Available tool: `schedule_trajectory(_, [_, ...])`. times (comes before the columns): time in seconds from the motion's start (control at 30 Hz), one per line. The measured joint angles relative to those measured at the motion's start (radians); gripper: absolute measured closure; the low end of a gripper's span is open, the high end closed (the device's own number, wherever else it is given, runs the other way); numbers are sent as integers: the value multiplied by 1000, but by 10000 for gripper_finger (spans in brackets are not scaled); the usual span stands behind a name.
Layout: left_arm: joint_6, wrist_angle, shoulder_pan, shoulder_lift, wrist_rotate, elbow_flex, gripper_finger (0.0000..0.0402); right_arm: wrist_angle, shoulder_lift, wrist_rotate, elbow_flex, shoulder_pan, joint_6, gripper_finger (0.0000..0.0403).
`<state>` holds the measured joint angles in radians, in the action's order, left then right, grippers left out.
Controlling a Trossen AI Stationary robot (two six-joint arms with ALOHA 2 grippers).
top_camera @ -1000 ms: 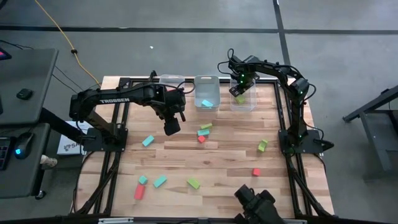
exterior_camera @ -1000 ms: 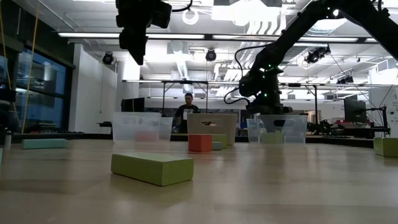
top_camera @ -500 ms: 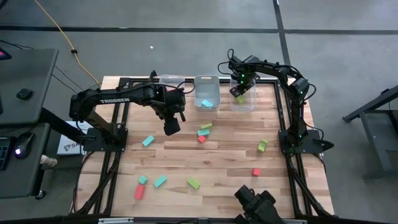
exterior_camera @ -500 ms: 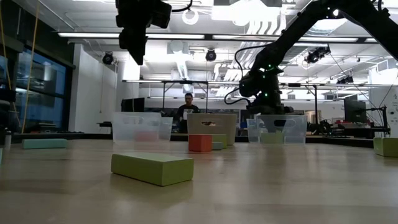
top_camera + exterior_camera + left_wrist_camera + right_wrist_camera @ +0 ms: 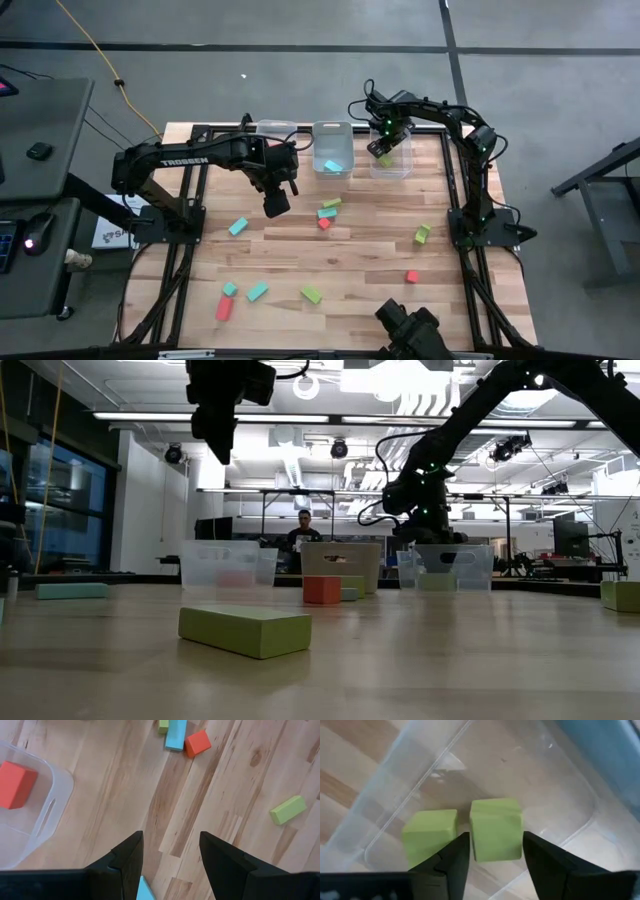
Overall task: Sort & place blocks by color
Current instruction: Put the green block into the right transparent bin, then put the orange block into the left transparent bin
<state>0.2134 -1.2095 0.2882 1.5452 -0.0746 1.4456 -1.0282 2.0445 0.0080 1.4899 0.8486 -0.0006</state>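
The right gripper (image 5: 381, 147) hangs over the right-hand clear bin (image 5: 405, 168) at the upper middle of the high view. In the right wrist view its fingers (image 5: 451, 857) stand apart, with two yellow-green cubes (image 5: 496, 829) lying side by side on the bin floor below them and nothing held between. This looks like the drop-off step of a yellow-green block, just finished or finishing.

The left gripper (image 5: 275, 203) hovers above bare wood at the centre left of the high view, just below the left bin (image 5: 262, 130). Its fingers (image 5: 129, 857) are spread and empty. The left wrist view shows a red-orange block (image 5: 16, 784) already inside that bin, and a small cluster of loose blocks (image 5: 176, 732) near the top of that frame.

The middle bin (image 5: 318, 130) holds a light blue block (image 5: 333, 166). Most of the blocks are unsorted on the surface (image 5: 370, 255): a cluster of three at the centre (image 5: 327, 212), a light blue one at centre left (image 5: 238, 227), a red-orange bar (image 5: 223, 307) with two light blue pieces at lower left, a yellow-green bar (image 5: 311, 294) at lower centre, a yellow-green block (image 5: 422, 235) and a red-orange cube (image 5: 412, 276) at the right.

Next, I judge, the right arm must lift clear of the bin wall and travel down to the yellow-green block at the right, a loose one of that colour, and line its spread fingers either side of it
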Motion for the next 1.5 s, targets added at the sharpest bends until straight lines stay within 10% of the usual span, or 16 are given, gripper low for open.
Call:
schedule_trajectory(1.07, [214,-71,-57,-33,75,-97,229,-6,-314,-23,3,-28,2,187])
schedule_trajectory(1.5, [-319,286,-79,-27,90,-99,229,-2,-481,-44,3,-103,79,187])
